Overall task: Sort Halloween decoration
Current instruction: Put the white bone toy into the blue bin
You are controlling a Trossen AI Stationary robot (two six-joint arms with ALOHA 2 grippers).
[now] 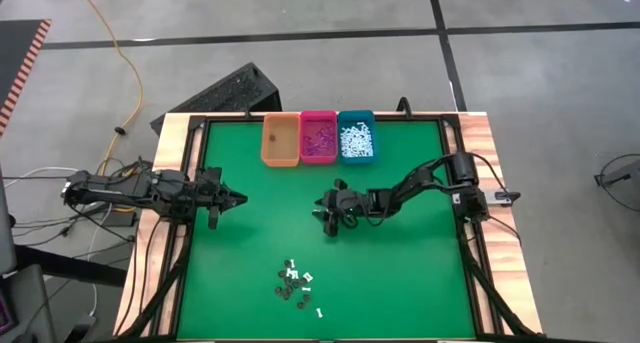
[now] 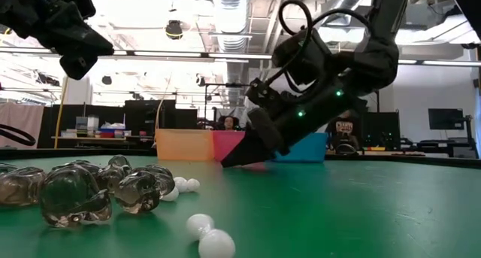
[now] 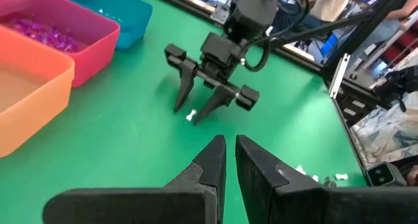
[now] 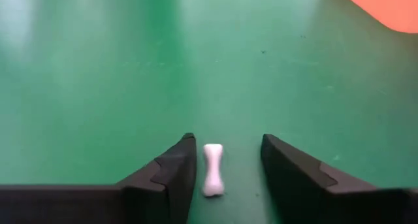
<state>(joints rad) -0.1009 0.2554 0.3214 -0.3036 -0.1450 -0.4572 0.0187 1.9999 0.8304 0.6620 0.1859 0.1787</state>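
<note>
My right gripper stood apart astride a white bone piece, its long axis running parallel with my fingers.

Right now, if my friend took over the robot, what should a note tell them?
Right gripper: open, low at mid-table, a white bone piece lying loose on the mat between its fingers.
Left gripper: shut, empty, waiting at the left side.
Done: purple bits in the pink bin, white pieces in the teal bin; what the orange bin holds is hard to tell.
Left: that bone, plus the mixed pile at the table's near edge.
</note>
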